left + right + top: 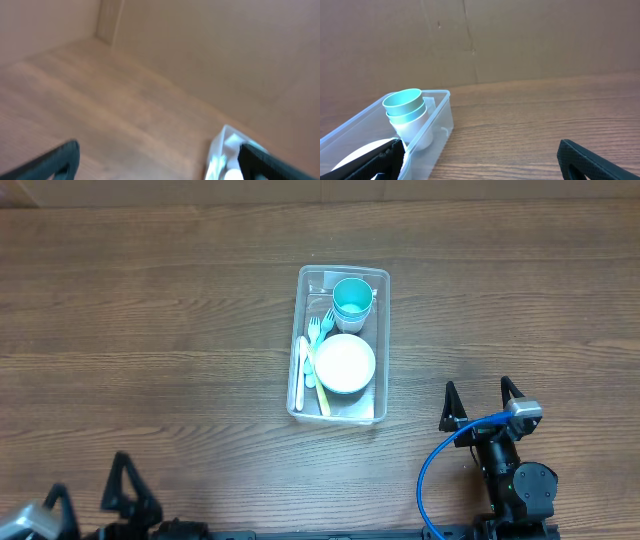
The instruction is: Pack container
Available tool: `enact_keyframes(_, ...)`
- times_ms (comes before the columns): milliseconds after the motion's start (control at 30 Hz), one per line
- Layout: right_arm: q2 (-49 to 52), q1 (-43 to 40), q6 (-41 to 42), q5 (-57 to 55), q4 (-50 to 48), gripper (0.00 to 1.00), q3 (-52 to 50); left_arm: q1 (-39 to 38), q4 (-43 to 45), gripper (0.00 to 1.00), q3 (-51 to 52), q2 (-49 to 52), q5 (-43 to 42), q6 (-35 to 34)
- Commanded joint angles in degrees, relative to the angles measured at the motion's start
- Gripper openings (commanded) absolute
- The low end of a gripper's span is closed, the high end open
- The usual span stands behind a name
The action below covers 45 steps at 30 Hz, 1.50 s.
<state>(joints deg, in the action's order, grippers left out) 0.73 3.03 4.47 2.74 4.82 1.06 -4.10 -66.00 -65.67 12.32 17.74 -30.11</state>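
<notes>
Container (384, 345) lies mid-surface (150, 300), long axis running away from the arms, touched by neither; contents: stacked cups (352, 298) at the far end, white bowl (345, 363) nearer the arms, cutlery (312, 355) along the left wall

Right arm (515, 480): low at the near right edge, wrist aimed toward the far side, near the container's near-right corner but apart from it; right jaws spread wide, nothing between them; the right wrist view agrees, one dark finger at each lower corner, container wall (442, 115) ahead to the left, cups (405, 107) upright inside; bowl rim mostly hidden behind the left-hand finger

Left arm (40, 520): near left corner, largely cut off by the frame edge, well apart from the container; left jaws likewise released and empty, tips apart

Left wrist view blurred; only a pale corner of the container (225, 142) shows at lower right, partly behind a finger; contents there not resolvable; number of cutlery pieces uncertain from overhead
</notes>
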Motion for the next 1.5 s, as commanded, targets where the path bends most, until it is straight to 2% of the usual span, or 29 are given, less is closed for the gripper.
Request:
enact_keyframes(0, -0.6, -0.3, -0.2, 0.3, -0.2, 1.00, -0.6, 0.0, 12.6, 1.00, 14.3, -5.9, 0.0, -0.8)
enact_keyframes(233, -0.6, -0.3, -0.2, 0.3, -0.2, 1.00, -0.6, 0.0, 43.5, 1.00, 36.9, -9.2, -4.5, -0.3)
enact_keyframes(367, -0.6, -0.3, -0.2, 0.3, -0.2, 1.00, -0.6, 0.0, 60.0, 1.00, 47.3, -9.2, -7.3, 3.9)
enact_keyframes(467, -0.6, -0.3, -0.2, 0.3, -0.2, 1.00, -0.6, 0.0, 67.6, 1.00, 52.9, -9.2, -9.5, 8.1)
enact_keyframes(700, -0.6, -0.3, -0.2, 0.3, -0.2, 1.00, -0.6, 0.0, 72.8, 1.00, 60.3, -9.2, -14.6, 20.7)
enact_keyframes(1067, -0.6, -0.3, -0.2, 0.3, -0.2, 1.00, -0.6, 0.7, 73.3, 1.00, 65.4, -9.2, -15.8, 33.4)
enact_keyframes(1367, -0.6, -0.3, -0.2, 0.3, -0.2, 1.00, -0.6, 4.8, 70.1, 1.00, 65.4, -9.2, -15.7, 34.3)
enact_keyframes(1467, -0.6, -0.3, -0.2, 0.3, -0.2, 1.00, -0.6, 4.8, 70.1, 1.00, 65.4, -9.2, -15.7, 32.1)
